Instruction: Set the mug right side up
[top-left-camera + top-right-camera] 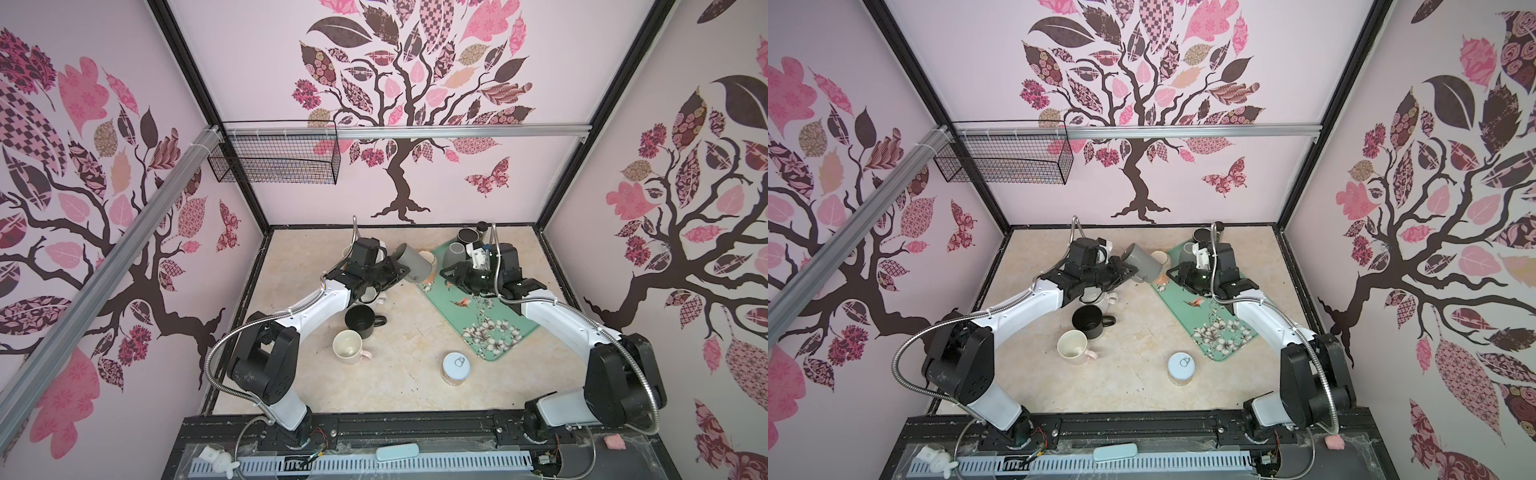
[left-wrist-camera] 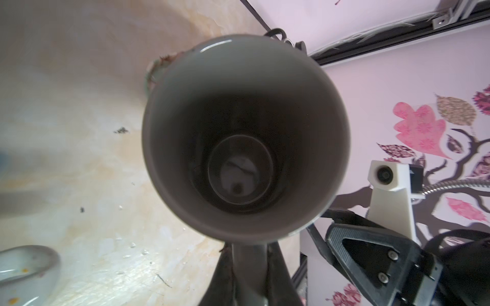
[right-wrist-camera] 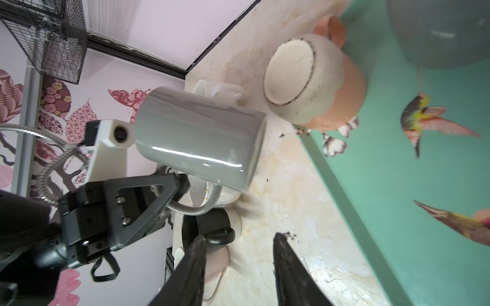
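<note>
Right wrist view: left gripper clamps the grey mug by its handle; right gripper gapes empty.

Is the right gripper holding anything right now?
No, the right gripper stands open in its wrist view, its jaws apart and closed on nothing.

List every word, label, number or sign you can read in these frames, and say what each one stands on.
No text can be read in any view.
Grey mug: plain, no print.
Green tray: birds and flowers only, no lettering.
Can: pull-tab lid without legible lettering; its side is too small to read.
Dark tag on the front rail: pale marks, too blurred to read.
</note>
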`<state>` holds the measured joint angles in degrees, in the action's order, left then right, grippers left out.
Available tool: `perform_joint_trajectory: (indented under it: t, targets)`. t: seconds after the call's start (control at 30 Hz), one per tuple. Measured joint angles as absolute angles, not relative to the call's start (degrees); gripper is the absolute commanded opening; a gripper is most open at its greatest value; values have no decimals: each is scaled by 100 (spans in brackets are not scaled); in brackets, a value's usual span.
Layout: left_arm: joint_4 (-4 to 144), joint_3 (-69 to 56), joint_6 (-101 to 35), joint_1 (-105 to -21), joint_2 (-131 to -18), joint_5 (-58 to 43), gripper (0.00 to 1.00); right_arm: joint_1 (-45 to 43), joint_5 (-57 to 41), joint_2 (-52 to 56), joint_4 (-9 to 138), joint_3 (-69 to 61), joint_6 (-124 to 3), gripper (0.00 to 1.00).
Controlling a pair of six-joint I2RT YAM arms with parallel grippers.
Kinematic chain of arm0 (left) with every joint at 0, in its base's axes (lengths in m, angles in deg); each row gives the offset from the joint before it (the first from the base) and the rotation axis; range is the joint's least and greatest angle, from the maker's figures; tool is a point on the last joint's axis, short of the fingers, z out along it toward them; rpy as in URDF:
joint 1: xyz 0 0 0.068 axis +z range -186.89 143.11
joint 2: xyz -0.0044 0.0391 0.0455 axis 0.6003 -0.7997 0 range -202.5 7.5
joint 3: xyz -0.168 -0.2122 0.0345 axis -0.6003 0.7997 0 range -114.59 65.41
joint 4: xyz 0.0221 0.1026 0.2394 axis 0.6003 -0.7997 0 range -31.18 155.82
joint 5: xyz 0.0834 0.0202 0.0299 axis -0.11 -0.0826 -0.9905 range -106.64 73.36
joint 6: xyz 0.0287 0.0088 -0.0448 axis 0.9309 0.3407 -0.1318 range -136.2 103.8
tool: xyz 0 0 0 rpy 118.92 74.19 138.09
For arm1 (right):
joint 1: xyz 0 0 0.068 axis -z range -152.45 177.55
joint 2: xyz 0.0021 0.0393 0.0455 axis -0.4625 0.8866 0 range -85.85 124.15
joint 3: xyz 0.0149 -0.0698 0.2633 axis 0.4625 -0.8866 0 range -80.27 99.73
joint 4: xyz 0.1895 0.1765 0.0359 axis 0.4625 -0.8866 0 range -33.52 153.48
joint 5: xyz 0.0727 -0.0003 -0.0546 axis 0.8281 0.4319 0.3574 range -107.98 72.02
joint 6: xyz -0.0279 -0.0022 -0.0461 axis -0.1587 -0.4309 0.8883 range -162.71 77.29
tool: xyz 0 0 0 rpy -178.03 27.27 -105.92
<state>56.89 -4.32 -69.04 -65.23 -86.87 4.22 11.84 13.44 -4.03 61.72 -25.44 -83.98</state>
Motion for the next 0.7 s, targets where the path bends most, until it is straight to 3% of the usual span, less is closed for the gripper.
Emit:
perform_joint_trajectory:
  t: [0.33,0.7]
  targets:
    - [4203,-2452,-5667,-6973,-9666,-2498,0,1235,1184,-490,5803,-2553,-8009,45]
    - [3293,-4482,-5363,-7157,-11810,-4351,0,1235,1293,-720,5720,-2833,-7863,45]
